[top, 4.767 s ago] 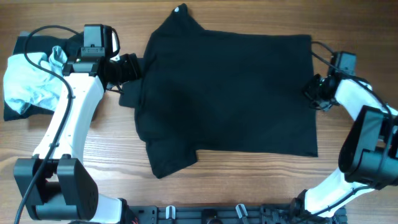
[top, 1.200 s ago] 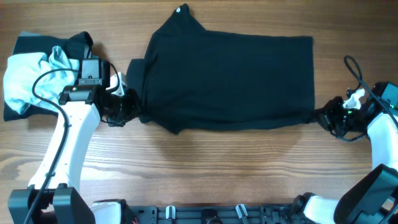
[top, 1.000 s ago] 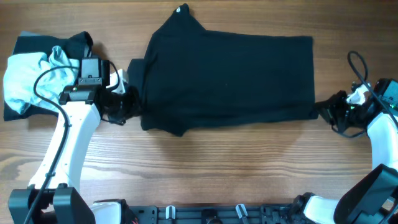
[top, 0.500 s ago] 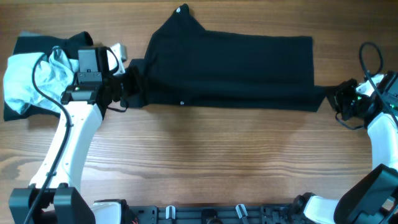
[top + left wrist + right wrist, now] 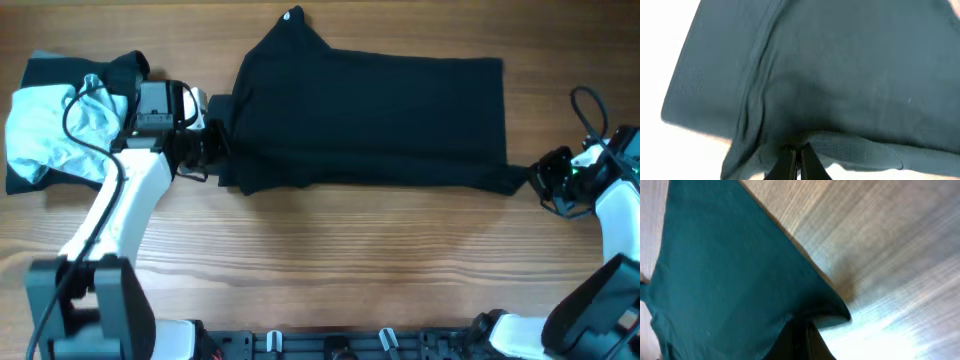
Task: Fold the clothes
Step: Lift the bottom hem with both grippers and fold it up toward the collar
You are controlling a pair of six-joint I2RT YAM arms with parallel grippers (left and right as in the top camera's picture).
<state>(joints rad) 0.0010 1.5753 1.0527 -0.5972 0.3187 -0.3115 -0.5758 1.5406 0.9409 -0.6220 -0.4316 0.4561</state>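
Note:
The clothes, a black T-shirt (image 5: pixel 370 115), lie as a folded band across the far middle of the table, with a small white tag (image 5: pixel 291 14) at the far edge. My left gripper (image 5: pixel 213 147) is shut on the shirt's left end. In the left wrist view the closed tips (image 5: pixel 796 151) pinch a bunched fold of fabric (image 5: pixel 840 90). My right gripper (image 5: pixel 538 180) is shut on the shirt's near right corner. In the right wrist view its tips (image 5: pixel 802 326) clamp that pointed corner (image 5: pixel 837 311), lifted just above the wood.
A heap of light blue and black garments (image 5: pixel 50 130) lies at the far left, right behind the left arm. A black rail (image 5: pixel 330 345) runs along the table's front edge. The right arm's cable (image 5: pixel 590 105) loops above its wrist.
Both grippers carried the shirt's near edge back over the shirt, then drew it slightly toward the front. The folded band is now a little deeper than half a second ago.

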